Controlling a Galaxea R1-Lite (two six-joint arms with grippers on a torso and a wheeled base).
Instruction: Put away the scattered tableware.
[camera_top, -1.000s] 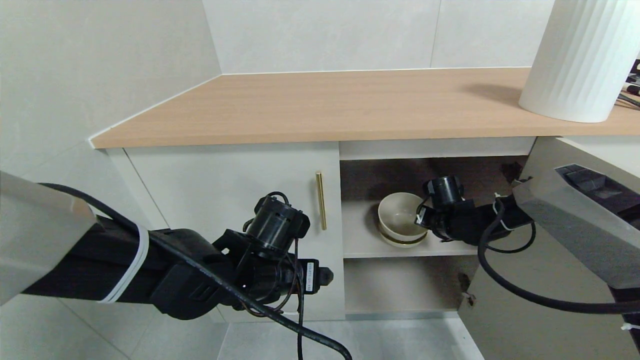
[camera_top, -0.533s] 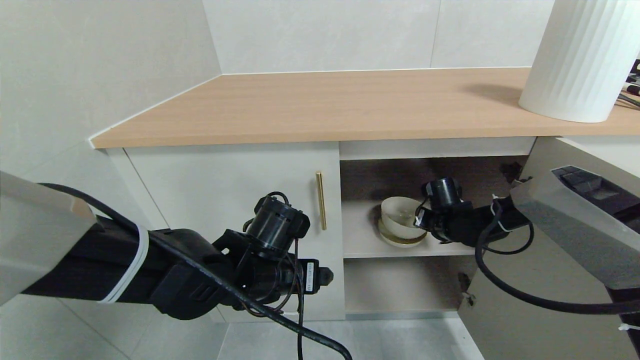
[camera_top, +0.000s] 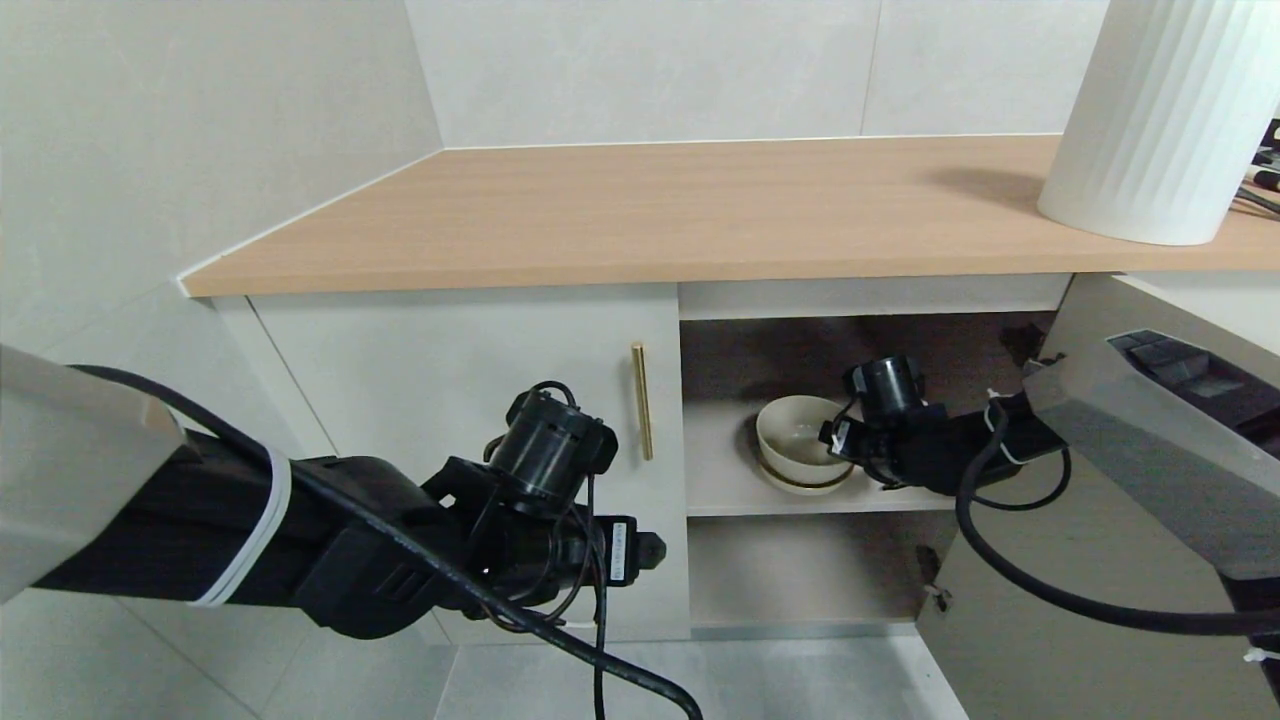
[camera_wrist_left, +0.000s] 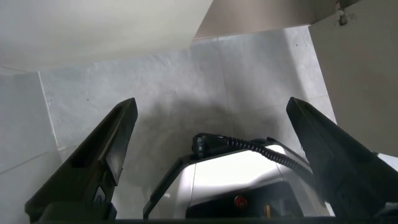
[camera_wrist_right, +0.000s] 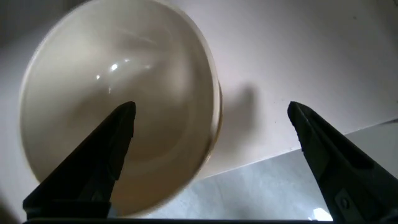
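Overhanging tabletop (camera_top: 650, 210): wood, running along the tiled walls and covering the cabinet below.
Cabinet (camera_top: 450, 350): pale, under the tabletop. Left door shut, right bay open.
Right door (camera_top: 1050, 640): swung out toward the robot, at the right of the open bay.
Vessel (camera_top: 1150, 120): white, ribbed, upright on the right end of the tabletop, well apart from the bay.
Left arm (camera_top: 400, 560): held low in front of the shut left door, well apart from the bowl.
Left jaws: wide. The left wrist view has both fingers (camera_wrist_left: 93, 168) spread over grey floor tile.
Right arm (camera_top: 930, 445): reaches into the open bay at upper-shelf height, with its tip at the bowl's right side.
Right jaws: wide. In the right wrist view the fingers (camera_wrist_right: 93, 168) stand far apart, and the bowl lies ahead, nearer one finger. Cannot tell whether they touch the rim.
Shelf (camera_top: 720, 480): upper shelf of the open bay, with a lower compartment beneath it.
Bowl (camera_top: 795, 435): cream, glossy inside, mouth up. It sits on the shelf toward the bay's left side.
Dish (camera_top: 800, 485): directly under the bowl, showing a darker rim. Cannot tell whether it is a plate or a second bowl.
Handle (camera_top: 641, 400): brass bar, vertical, on the left door's right edge, just beside the bay.
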